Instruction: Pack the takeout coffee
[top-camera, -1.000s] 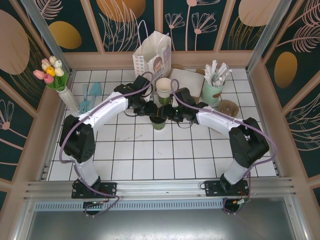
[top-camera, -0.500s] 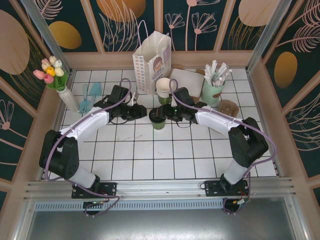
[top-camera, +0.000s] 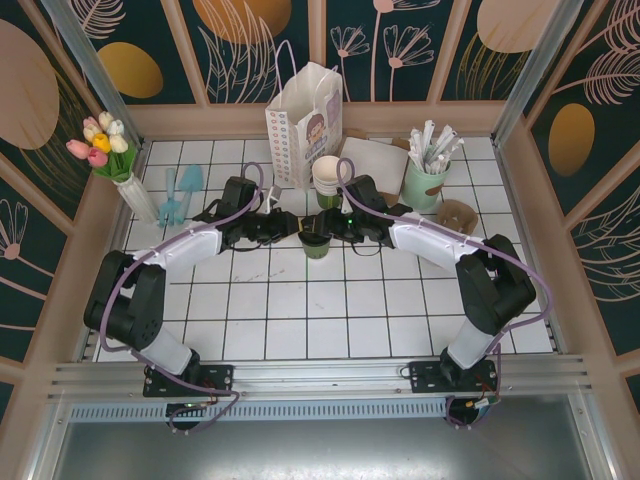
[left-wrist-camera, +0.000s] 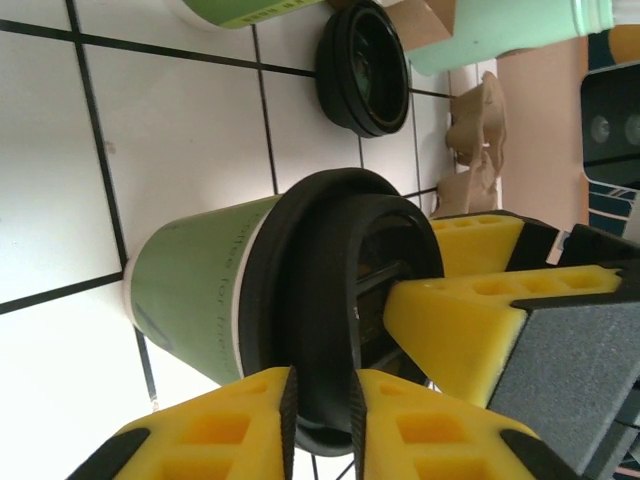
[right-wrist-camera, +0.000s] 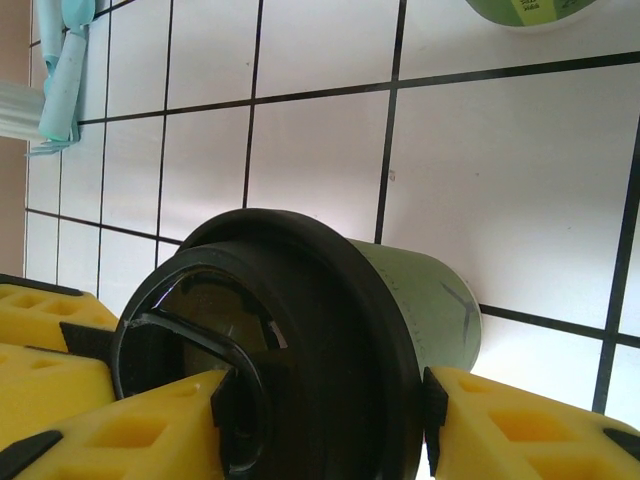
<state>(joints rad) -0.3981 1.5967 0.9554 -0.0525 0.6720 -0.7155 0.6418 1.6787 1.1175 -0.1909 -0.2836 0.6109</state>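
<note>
Standing upright on the glossy white-tiled counter (top-camera: 300, 310), at its far middle and just nearer than a stack of cream paper cups (top-camera: 328, 172), the small dark-green paper cup with a black round lid (top-camera: 316, 246) (left-wrist-camera: 190, 290) (right-wrist-camera: 430, 300) has a matte printed wall and a smooth plastic top with a sunken centre. The left tool (top-camera: 300, 233) (left-wrist-camera: 320, 385), its blocky yellow fingers moulded with square hollows, is part open at the lid's rim on the left. The right tool (top-camera: 325, 228) (right-wrist-camera: 322, 392) grasps the same lid from the right, one finger on the top, the other under the skirt.
</note>
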